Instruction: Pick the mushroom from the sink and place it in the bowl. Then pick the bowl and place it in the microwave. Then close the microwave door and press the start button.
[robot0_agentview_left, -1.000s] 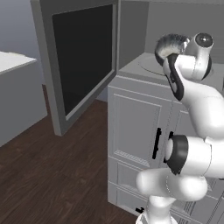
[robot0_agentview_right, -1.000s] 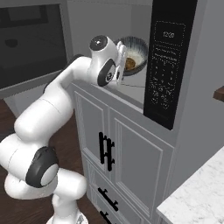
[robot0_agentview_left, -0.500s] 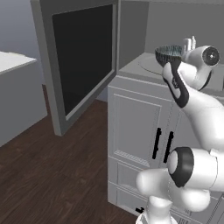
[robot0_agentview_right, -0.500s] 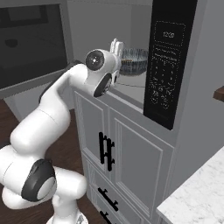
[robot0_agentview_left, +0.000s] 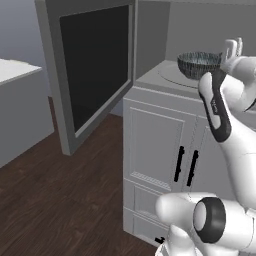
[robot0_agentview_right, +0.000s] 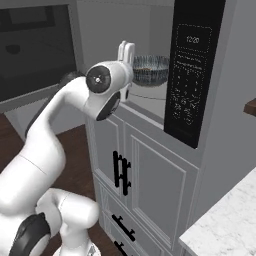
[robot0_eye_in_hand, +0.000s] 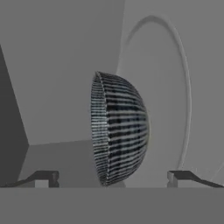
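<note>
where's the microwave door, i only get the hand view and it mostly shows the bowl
Observer: The door stands wide open, swung out to the left.
Operator: is the bowl upright, it looks sideways here
Observer: Yes, the bowl sits upright on the turntable; your view is rolled.
Operator: and the buttons
Observer: The panel is just right of the bowl, facing the robot.
</note>
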